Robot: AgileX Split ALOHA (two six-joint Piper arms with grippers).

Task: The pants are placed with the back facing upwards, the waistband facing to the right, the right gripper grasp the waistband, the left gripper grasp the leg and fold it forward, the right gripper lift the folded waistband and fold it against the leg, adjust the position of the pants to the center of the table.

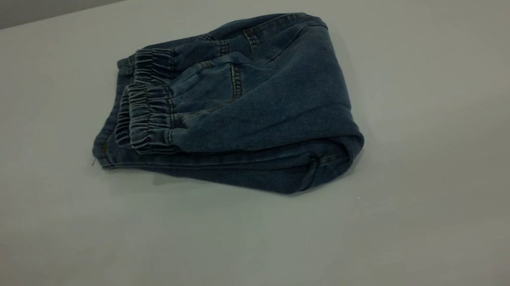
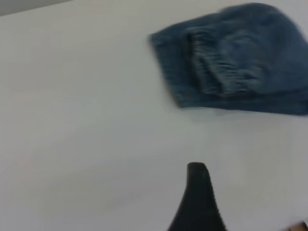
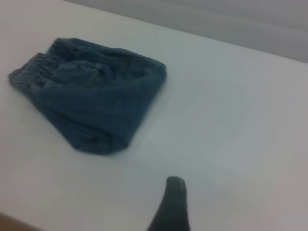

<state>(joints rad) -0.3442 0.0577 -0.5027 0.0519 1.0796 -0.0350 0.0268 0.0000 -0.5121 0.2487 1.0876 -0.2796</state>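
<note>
Since the folded denim pants (image 1: pixel 234 110) are sitting centre-frame and I can't tell either gripper's finger state, any nudge is risking popping the elastic waistband (image 1: pixel 148 114) loose.

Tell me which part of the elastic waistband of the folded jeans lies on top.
The nearer part lies on top, overlapping the farther part behind it.

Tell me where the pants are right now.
In the exterior view the folded pants lie near the table's middle, slightly toward the left, with neither pincer touching them.
</note>
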